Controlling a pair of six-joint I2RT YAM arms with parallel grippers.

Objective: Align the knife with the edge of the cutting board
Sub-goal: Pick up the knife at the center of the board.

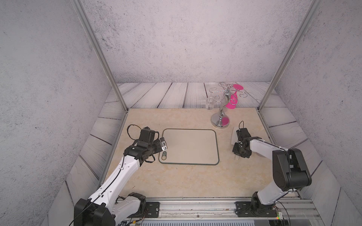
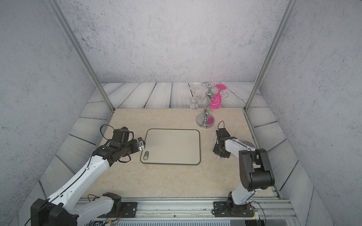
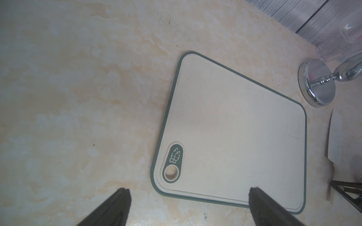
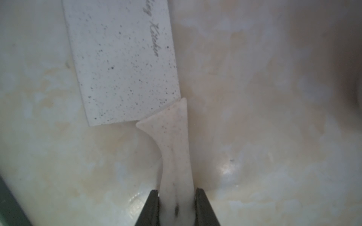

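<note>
Where the right hand [image 4: 176,192] clamps its two dark fingers on the curved cream handle, the knife [image 4: 125,68] lies flat on the marbled beige desk [image 4: 274,117]. Its speckled broad blade points away from the hand, with bare desk around it. Script along one edge ends in "Kitchen". To that hand's left, apart from the knife, lies the cutting board [image 1: 190,145], beige, green-rimmed, round-cornered. The left hand [image 3: 188,192] hangs open by its carrot-marked oval label [image 3: 173,162]. Farther off stands a chrome rack [image 1: 220,121].
</note>
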